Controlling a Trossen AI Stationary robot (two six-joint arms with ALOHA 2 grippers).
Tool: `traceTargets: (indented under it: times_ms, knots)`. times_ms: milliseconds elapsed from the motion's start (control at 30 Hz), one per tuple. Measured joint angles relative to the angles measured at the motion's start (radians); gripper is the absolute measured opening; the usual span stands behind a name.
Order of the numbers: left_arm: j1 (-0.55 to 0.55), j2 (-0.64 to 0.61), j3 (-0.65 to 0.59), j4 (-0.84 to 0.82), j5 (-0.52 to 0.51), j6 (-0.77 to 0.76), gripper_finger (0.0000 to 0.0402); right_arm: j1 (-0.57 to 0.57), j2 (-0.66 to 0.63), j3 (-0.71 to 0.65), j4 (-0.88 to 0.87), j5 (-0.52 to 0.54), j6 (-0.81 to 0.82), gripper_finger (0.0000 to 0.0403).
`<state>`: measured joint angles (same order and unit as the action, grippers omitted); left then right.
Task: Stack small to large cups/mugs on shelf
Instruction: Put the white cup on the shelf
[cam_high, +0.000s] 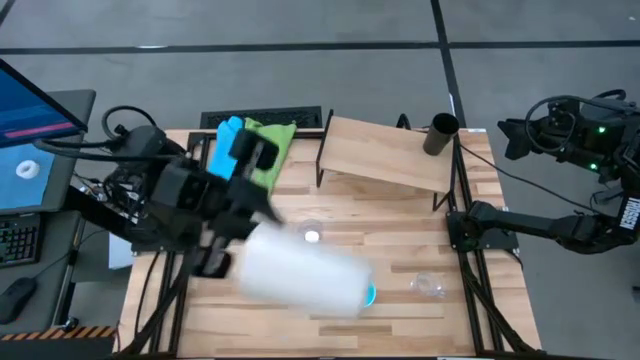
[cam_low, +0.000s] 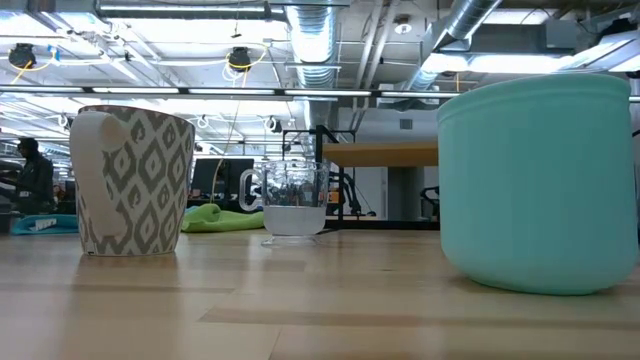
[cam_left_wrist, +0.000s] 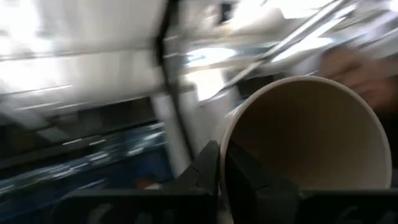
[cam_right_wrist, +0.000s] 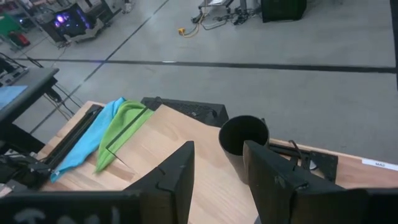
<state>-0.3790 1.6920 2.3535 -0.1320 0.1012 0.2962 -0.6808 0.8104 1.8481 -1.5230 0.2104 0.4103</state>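
My left gripper (cam_high: 240, 232) is shut on the beige tumbler (cam_high: 305, 272), held high over the table's middle; the tumbler shows blurred. In the left wrist view I look into its open mouth (cam_left_wrist: 311, 134). Part of the cyan mug (cam_high: 371, 295) shows under it, and the mug stands on the table (cam_low: 540, 185). A grey-patterned white mug (cam_low: 135, 180) and a clear cup (cam_low: 293, 205) stand on the table. A second clear cup (cam_high: 428, 287) lies to the right. The tall black cup (cam_high: 440, 135) stands at the shelf's (cam_high: 385, 150) right end. My right gripper (cam_right_wrist: 217, 177) is open, high and short of the black cup (cam_right_wrist: 244, 143). My left gripper holds the beige tumbler by its rim (cam_left_wrist: 225, 146), one finger (cam_left_wrist: 252, 177) inside the cup and one finger (cam_left_wrist: 208, 171) outside. The tumbler is lifted clear of the table and lies tipped on its side, its base pointing toward the table's right.
A green cloth (cam_high: 268, 140) and a blue cloth (cam_high: 232, 135) lie at the table's far left, beside the shelf. A monitor (cam_high: 35, 150) and keyboard stand off the table's left edge. The right arm's base (cam_high: 480, 225) sits at the right edge.
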Motion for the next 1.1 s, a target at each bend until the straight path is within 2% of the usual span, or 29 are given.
traceTargets:
  times_ms: [100, 267, 333, 433, 633, 800, 933, 1100]
  knots:
    - [0.000, 0.002, 0.000, -0.020, -0.239, 0.068, 0.0004, 0.000, 0.000, 0.000, 0.006, 0.000, 0.000, 0.0159]
    - [0.006, 0.012, 0.000, 0.010, -0.698, 0.159, 0.0004, 0.000, 0.001, 0.000, 0.006, 0.000, 0.000, 0.0159]
    - [0.029, 0.018, 0.000, 0.016, -0.791, 0.157, 0.0004, 0.000, 0.002, 0.000, 0.006, 0.000, 0.000, 0.0159]
    - [0.061, 0.028, 0.000, 0.018, -0.878, 0.134, 0.0004, 0.000, 0.002, 0.000, 0.006, 0.000, -0.001, 0.0159]
    - [0.136, 0.045, 0.000, 0.002, -0.976, 0.062, 0.0004, 0.000, 0.002, 0.000, 0.006, 0.000, 0.000, 0.0159]
    - [0.232, 0.053, 0.000, -0.145, -0.977, -0.178, 0.0004, 0.000, 0.002, 0.000, 0.006, 0.000, 0.000, 0.0159]
    - [0.318, 0.063, 0.000, -0.304, -0.918, -0.362, 0.0004, 0.000, 0.002, 0.000, 0.006, -0.001, 0.000, 0.0159]
    - [0.423, 0.116, -0.001, -0.523, -0.777, -0.591, 0.0004, 0.000, 0.002, 0.000, 0.006, -0.001, 0.000, 0.0159]
